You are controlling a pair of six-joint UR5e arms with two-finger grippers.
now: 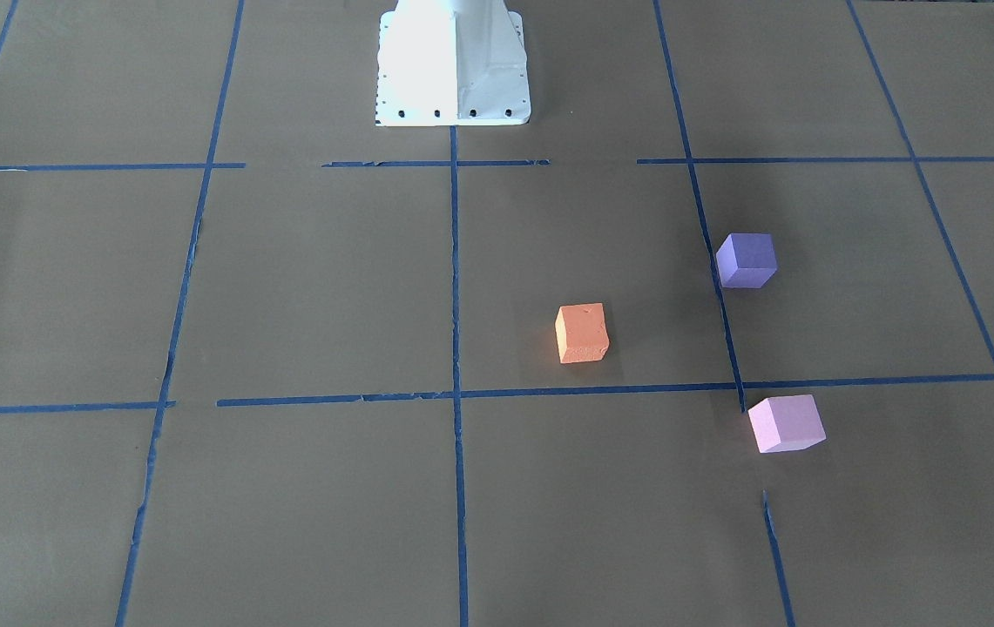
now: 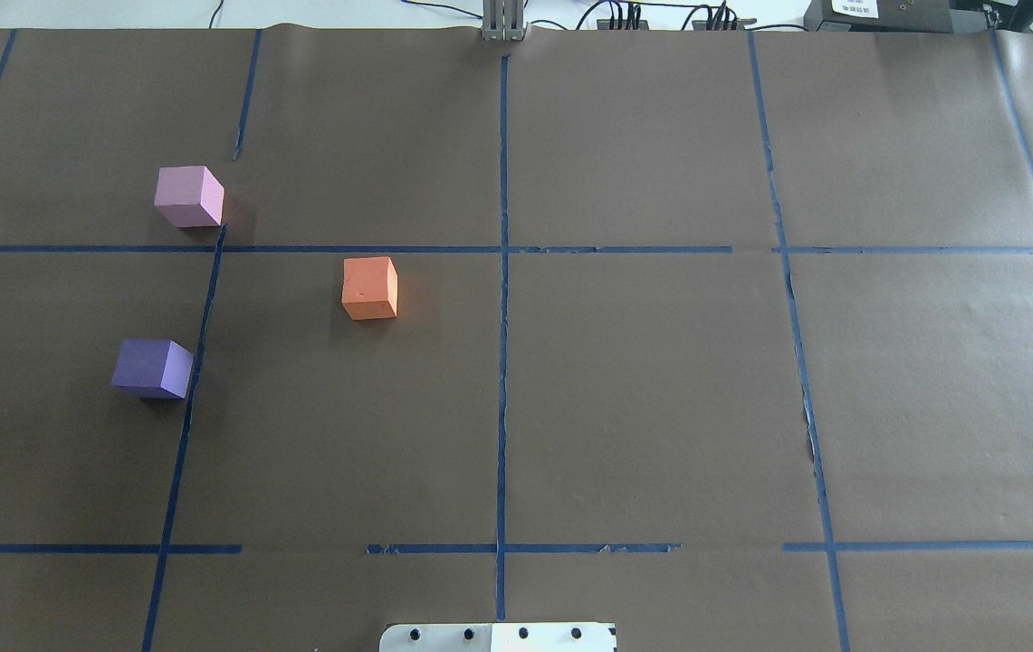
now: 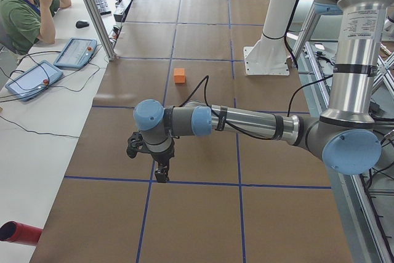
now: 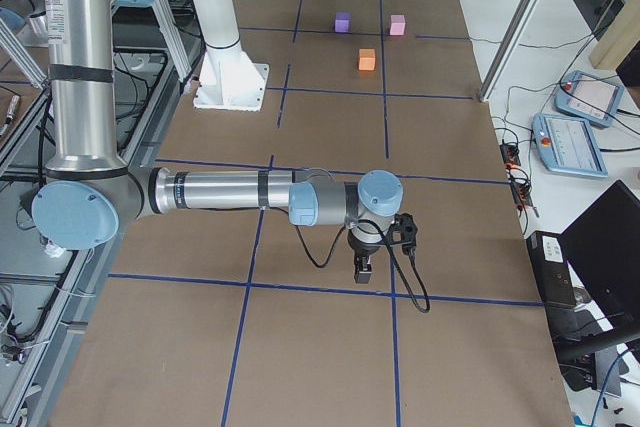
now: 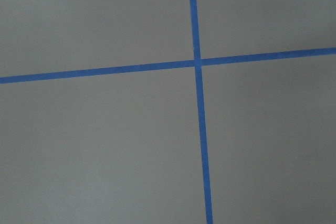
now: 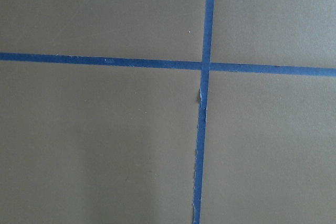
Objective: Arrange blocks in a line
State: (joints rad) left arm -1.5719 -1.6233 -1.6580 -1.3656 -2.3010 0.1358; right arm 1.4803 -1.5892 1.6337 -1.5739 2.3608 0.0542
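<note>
**Three blocks scattered, both my hands far off**

My left gripper (image 3: 161, 175) hangs pointing down over a crossing of blue tape (image 2: 502, 362) on the brown table (image 2: 661, 407). Fingers apart or together? I cannot tell from this side view. My left wrist camera shows only paper and a tape cross, no block.

The orange block (image 2: 370, 288) sits on my left half of the table, toward the centre line and well apart from that gripper. In the left side view it lies beyond the gripper, further along the table.

The purple block (image 2: 152, 369) is further out to my left, its edge right at a tape line. The pink block (image 2: 189, 196) sits beyond it, farther from my base (image 2: 498, 637), just beside a tape crossing. The three make a triangle, none touching, not a line.

Over to my right gripper (image 4: 363, 272): it also points down over a tape line at the other end of the table, its fingers' spacing again unclear to me. All three blocks lie well away from it, small at the far end of the right side view. Its wrist camera shows tape and paper only.
</note>
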